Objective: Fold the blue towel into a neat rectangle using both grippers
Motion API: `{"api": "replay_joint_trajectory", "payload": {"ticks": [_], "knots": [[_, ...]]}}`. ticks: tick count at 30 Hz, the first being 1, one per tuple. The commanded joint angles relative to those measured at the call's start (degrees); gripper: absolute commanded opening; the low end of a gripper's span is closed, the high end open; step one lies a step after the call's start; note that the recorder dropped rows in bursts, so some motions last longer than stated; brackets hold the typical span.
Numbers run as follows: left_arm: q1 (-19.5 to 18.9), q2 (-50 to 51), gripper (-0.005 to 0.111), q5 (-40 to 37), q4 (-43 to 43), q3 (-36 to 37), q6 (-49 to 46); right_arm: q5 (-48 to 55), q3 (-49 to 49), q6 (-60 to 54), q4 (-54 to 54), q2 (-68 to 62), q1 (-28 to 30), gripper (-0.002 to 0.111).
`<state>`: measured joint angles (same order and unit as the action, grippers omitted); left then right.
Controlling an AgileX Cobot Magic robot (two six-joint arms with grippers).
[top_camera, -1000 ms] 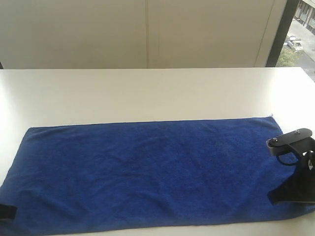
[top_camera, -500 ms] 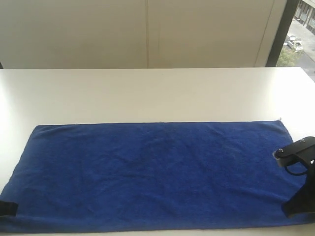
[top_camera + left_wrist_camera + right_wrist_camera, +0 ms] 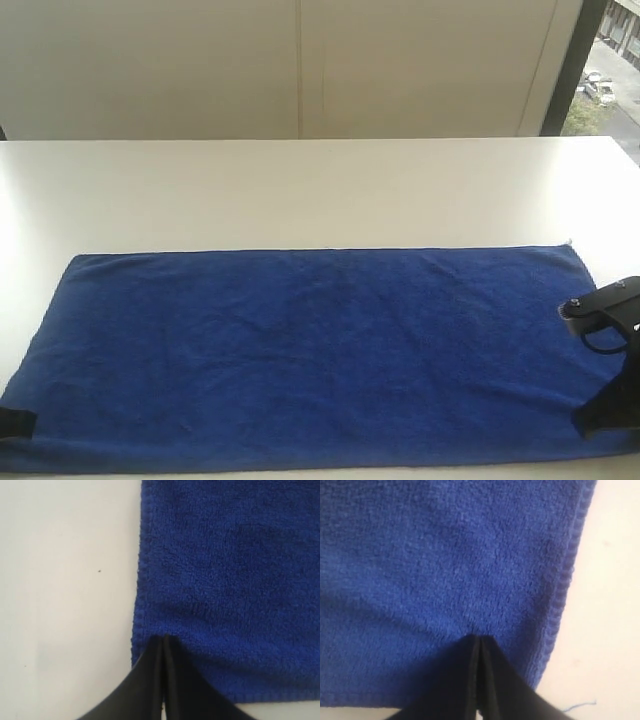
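- Left gripper (image 3: 163,641) sits low at the front left corner of the blue towel (image 3: 300,350), jaws clenched, pinching cloth.
- Right gripper (image 3: 476,641) likewise pinches the front right corner.
- The towel lies flat on the white table (image 3: 300,190).
- The exterior view cuts off both arms.

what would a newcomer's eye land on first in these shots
The blue towel stands out first, spread flat across the near half of the white table. At its two near corners, the black left gripper and right gripper have their jaws shut, pinching the slightly puckered cloth.
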<state>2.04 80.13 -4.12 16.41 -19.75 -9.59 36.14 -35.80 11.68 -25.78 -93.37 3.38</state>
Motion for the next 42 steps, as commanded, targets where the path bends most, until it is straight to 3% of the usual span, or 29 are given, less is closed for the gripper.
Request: {"api": "replay_joint_trajectory", "payload": {"ticks": [1,8,12,16,42], "knots": [[0.42,4.00,0.000,-9.22,-0.95,2.93,0.63,-0.15,-1.57,0.90,-1.17,0.98,0.15,0.000],[0.42,-10.29,0.000,-7.17,0.11,2.29,0.63,3.75,-4.82,0.90,-1.13,10.00,0.15,0.000],[0.42,-17.24,0.000,-5.46,1.17,2.29,0.63,8.06,-4.82,0.98,-1.04,9.42,0.15,0.000],[0.42,-23.74,0.000,-2.66,2.24,2.29,0.63,5.94,-4.71,0.98,0.16,8.60,0.15,0.000],[0.42,-27.51,0.000,-0.42,2.65,2.29,0.63,8.01,-2.90,0.51,0.70,-2.06,0.15,0.000]]}}
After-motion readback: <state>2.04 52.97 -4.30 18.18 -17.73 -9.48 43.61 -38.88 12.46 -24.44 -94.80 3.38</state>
